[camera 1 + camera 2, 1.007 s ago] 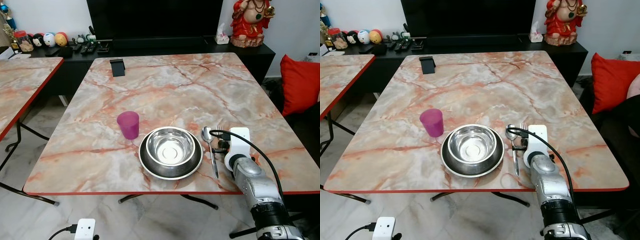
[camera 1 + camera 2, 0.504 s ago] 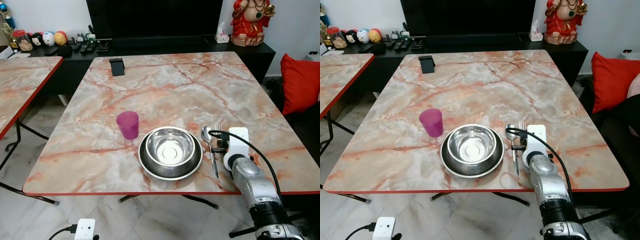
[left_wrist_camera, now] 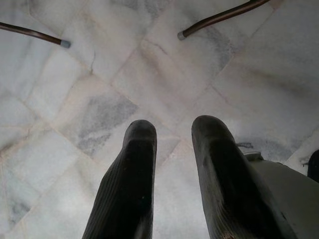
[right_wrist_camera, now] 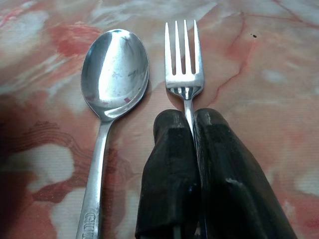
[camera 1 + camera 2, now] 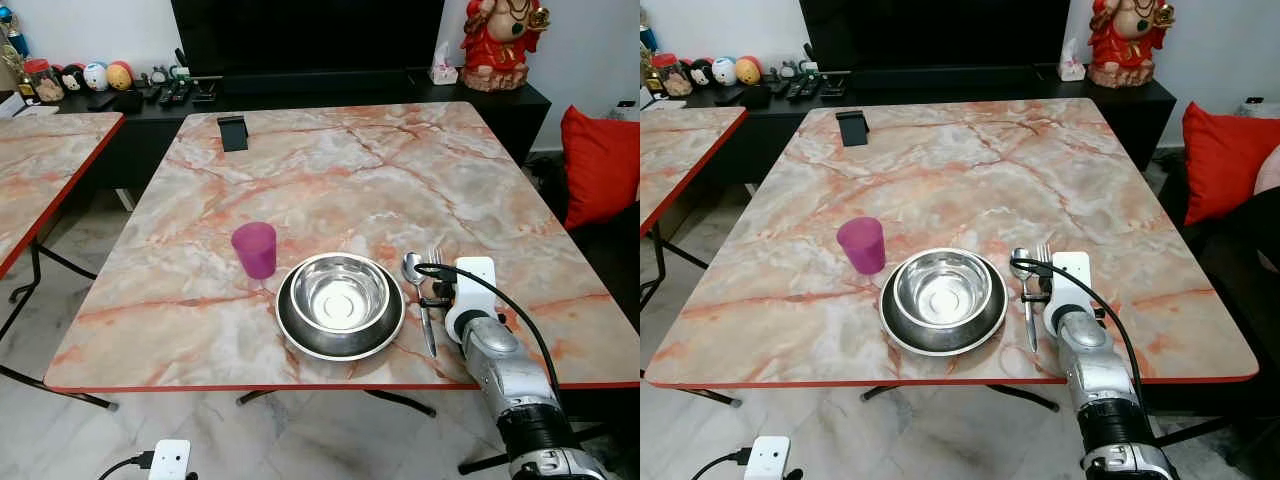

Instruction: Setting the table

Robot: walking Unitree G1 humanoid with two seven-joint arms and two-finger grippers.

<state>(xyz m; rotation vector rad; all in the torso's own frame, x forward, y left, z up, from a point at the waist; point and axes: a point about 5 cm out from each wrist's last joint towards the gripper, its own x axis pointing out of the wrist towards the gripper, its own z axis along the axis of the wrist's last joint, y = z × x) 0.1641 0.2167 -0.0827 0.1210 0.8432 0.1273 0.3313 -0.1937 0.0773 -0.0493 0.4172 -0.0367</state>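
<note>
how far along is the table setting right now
Nearly done. The bowl sits in the plate, with the purple cup beside it and the spoon laid to its right. In hand: the right gripper is shut on the fork. Left: releasing it.

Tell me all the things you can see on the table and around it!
Tables: two, pink and grey marble pattern with a red edge, one in the middle of the room, one at the left.
Cup: one, purple, on the table left of the bowl.
Bowl: one, shiny steel, sitting on the plate.
Plate: one, dark, near the table's front edge.
Spoon: one, silver, right of the plate.
Fork: one, silver, lying beside the spoon.
Phone stand: one, black, far left corner of the table.
Statue: one, red, on the black cabinet behind.
Cushion: one, red, at the right.
Right gripper: black fingers closed on the fork's handle.
Left gripper: black fingers apart, hanging over the floor.
</note>
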